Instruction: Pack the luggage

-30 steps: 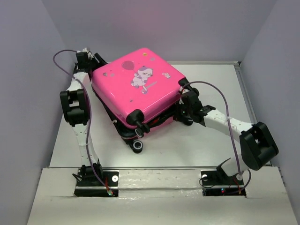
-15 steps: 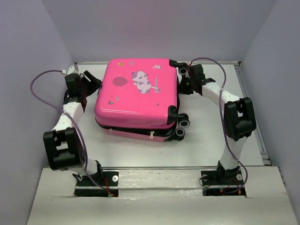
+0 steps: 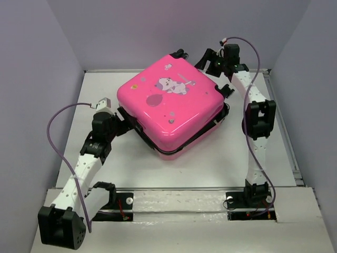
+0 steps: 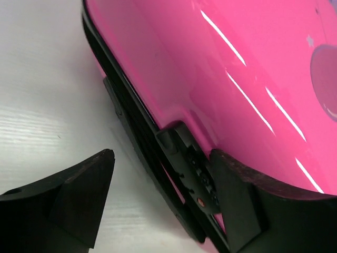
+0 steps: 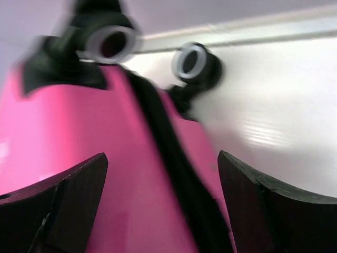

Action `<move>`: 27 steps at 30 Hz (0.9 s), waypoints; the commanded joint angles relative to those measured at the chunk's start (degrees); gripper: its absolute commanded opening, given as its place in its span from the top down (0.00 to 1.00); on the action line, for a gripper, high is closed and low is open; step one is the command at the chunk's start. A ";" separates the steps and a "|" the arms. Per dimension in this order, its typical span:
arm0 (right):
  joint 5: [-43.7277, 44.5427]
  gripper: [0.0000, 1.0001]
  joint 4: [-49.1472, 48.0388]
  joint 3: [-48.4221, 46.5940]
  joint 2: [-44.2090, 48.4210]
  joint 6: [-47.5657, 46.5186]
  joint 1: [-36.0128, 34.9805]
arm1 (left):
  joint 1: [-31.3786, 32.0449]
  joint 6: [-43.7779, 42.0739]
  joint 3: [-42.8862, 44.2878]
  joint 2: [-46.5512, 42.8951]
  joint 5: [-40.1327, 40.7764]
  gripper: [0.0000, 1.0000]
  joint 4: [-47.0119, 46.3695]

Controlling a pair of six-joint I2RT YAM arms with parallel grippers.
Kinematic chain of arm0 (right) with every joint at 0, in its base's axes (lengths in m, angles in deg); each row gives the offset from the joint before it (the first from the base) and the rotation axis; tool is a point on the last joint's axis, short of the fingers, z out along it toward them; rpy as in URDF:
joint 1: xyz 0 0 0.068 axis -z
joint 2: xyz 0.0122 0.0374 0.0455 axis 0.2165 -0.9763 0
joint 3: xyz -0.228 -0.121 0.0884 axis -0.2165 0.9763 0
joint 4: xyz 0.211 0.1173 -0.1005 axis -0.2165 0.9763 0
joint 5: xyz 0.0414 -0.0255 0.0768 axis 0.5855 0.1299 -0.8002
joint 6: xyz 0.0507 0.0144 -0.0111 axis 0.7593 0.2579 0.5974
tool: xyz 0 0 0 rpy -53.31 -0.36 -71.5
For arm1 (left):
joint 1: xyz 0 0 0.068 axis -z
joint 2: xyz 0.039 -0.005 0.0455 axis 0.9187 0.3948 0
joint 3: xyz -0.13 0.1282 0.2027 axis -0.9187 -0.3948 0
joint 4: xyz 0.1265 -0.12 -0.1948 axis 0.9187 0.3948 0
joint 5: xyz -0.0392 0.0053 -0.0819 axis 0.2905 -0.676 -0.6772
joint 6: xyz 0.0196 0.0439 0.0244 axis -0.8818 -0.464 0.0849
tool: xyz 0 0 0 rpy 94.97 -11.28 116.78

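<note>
The luggage [image 3: 171, 108], a bright pink hard-shell suitcase with a white cartoon print, lies shut and flat on the table, turned like a diamond. My left gripper [image 3: 125, 122] is at its near-left edge. In the left wrist view that gripper [image 4: 162, 155] stands open astride the black zipper seam [image 4: 134, 118]; one finger [image 4: 237, 203] lies over the pink shell, the other [image 4: 84, 195] over bare table. My right gripper [image 3: 210, 62] is at the far-right edge. Seen from its wrist, it [image 5: 162, 155] is open above the pink side, short of two caster wheels [image 5: 192, 60].
The white table [image 3: 221, 163] is boxed in by grey walls at left, back and right, with a raised rail [image 3: 291, 153] along its right edge. Both arm bases [image 3: 108, 203] sit on the near ledge. A purple cable [image 3: 52, 137] loops off the left arm.
The luggage has turned, and its wheels now point to the far right. The left arm swung down to the near-left edge. The right gripper rose to the far-right edge and opened.
</note>
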 commanded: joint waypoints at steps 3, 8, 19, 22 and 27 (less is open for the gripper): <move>-16.35 0.00 -0.05 2.06 13.70 0.80 -3.25 | 3.88 1.43 7.82 -6.41 -6.01 0.08 3.40; -12.22 0.03 -0.05 13.04 28.28 -4.38 -1.92 | 3.97 -0.07 9.40 -9.58 -4.07 0.05 3.75; -5.19 0.93 -24.37 75.33 74.95 -4.31 -18.87 | 11.00 -0.07 -2.28 -16.43 -16.37 0.03 -0.46; -3.17 0.93 -29.84 88.88 83.46 -2.64 -23.80 | 12.75 0.28 -4.13 -18.19 -18.48 0.02 -0.90; -4.48 0.79 -36.25 99.80 83.69 -1.31 -25.22 | 16.53 0.89 -6.94 -17.85 -20.41 0.02 -3.71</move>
